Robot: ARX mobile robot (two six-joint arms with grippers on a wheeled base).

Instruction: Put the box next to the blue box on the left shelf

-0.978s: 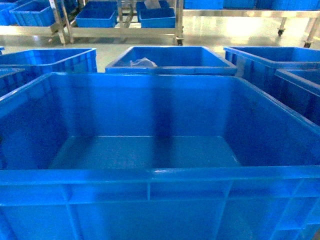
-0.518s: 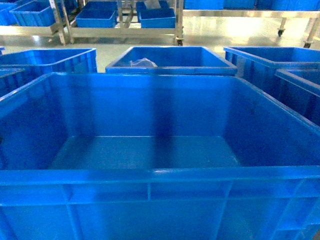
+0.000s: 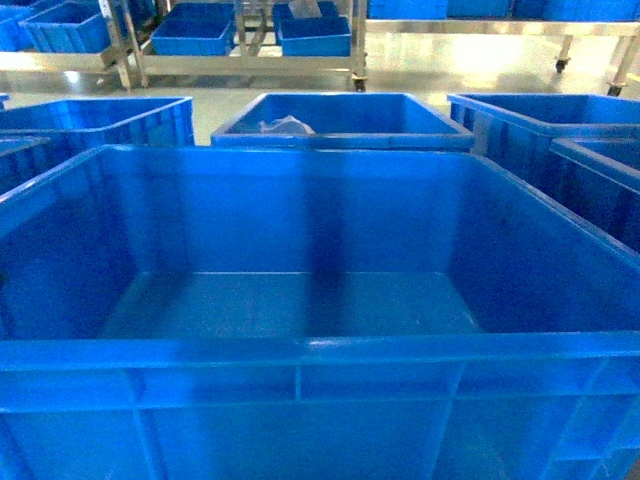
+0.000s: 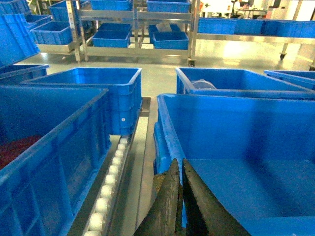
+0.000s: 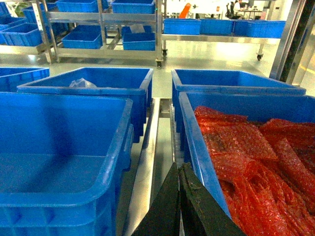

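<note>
Blue plastic box [image 3: 300,300] is sitting on the left shelf [image 4: 110,179] rollers, the left gripper [image 4: 179,196] pinching its wall, the right gripper [image 5: 179,196] showing pressed-together fingers, so both should be moving evenly to avoid skewing.

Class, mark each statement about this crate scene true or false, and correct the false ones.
1. The box nearest the head camera is empty. True.
2. The crate behind it is empty too. False: a pale crumpled sheet lies in its left corner.
3. The crate on the right holds red wrap. True.
4. The rollers left of the box are black. False: they are white.
</note>
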